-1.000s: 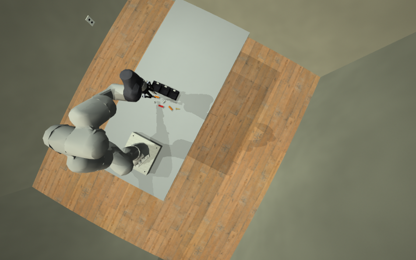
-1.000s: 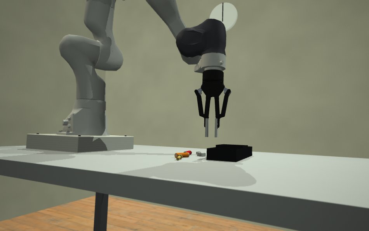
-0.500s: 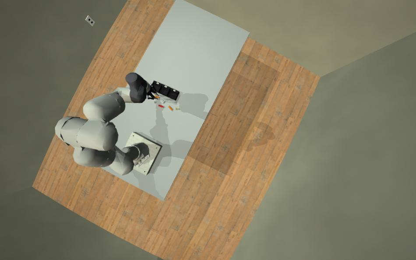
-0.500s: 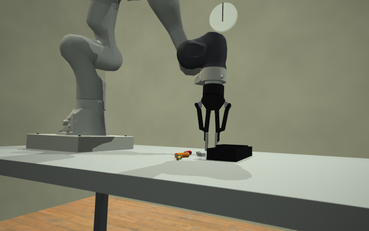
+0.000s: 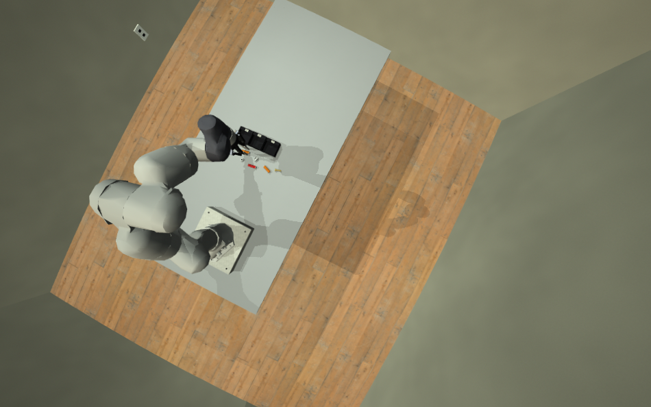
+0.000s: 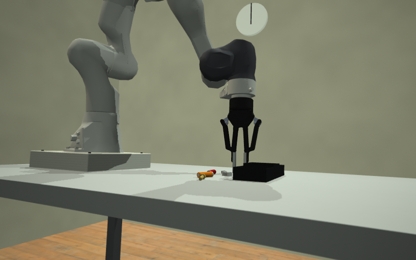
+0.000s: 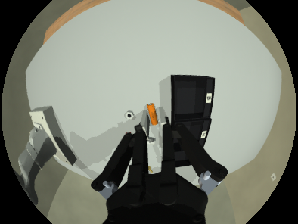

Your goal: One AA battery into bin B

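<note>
An orange cylindrical AA battery (image 5: 245, 152) (image 7: 152, 113) lies on its side on the pale grey table (image 5: 307, 81) (image 6: 337, 196) (image 7: 113, 57), outside the bins and near their long side. The black two-fingered claw (image 5: 242, 150) (image 6: 239, 160) (image 7: 153, 113) points straight down over it, one finger on either side. The claw is slightly open and not gripping; in the wrist view, narrow gaps show beside the battery.

The black open-topped bins (image 5: 259, 140) (image 6: 258, 172) (image 7: 190, 117) stand in a row of three on the table, each with a small white label. In the wrist view the end bin shows its bare dark floor, while a claw finger covers part of the middle one and most of the third. Their insides are too dark from above to be sure of, and the exterior view shows only outer walls and rims. The label letters are too small to read with certainty.

Away from the claw lie a second orange cylinder (image 5: 266, 168) (image 6: 205, 174), a red cylinder (image 5: 251, 166) (image 6: 212, 170) and a small brass-coloured piece (image 5: 278, 170) (image 6: 201, 177). A silvery hex nut (image 5: 242, 159) (image 7: 129, 115) and another small silvery metal piece (image 5: 255, 158) (image 7: 150, 139) lie nearer the battery; the latter is partly hidden in the wrist view. The bins hide the battery in the exterior view.

The Robotiq 2F-140 gripper (image 5: 242, 148) (image 6: 239, 163) (image 7: 153, 113) has come down from above the row of black bins (image 5: 260, 142) (image 6: 258, 173) (image 7: 192, 96); in the exterior view its fingertips, in plain sight a second ago, now drop behind the bins' rim; most of that descent came in the first half-second, with a slight further lowering since; the dark wrist (image 5: 216, 139) (image 6: 236, 59) has sunk with it, uncovering the wall clock (image 6: 252, 19); the arm's shadow (image 6: 233, 191) on the table has shifted.
</note>
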`<state>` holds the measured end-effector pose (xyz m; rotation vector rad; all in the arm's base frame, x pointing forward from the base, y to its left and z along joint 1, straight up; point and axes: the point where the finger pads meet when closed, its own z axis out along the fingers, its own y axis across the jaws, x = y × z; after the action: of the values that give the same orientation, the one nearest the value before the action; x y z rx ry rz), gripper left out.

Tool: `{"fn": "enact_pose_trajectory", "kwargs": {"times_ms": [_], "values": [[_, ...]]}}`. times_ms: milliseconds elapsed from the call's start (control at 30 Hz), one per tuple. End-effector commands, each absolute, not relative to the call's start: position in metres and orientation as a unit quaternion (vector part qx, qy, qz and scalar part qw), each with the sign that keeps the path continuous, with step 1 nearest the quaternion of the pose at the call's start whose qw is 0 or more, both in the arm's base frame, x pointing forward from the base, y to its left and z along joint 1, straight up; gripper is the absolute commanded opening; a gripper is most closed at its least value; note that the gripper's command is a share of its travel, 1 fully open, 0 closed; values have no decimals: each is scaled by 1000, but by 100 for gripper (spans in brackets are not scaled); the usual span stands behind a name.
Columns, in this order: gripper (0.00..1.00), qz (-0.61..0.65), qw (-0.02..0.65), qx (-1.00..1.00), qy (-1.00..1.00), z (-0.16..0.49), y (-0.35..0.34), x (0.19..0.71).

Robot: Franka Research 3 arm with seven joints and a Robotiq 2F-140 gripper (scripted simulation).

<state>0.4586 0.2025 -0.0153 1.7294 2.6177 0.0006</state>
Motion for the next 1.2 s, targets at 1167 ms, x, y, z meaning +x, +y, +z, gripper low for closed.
{"fn": "enact_pose_trajectory", "kwargs": {"times_ms": [1167], "values": [[5,2,4,556,831,-16,202,458]]}}
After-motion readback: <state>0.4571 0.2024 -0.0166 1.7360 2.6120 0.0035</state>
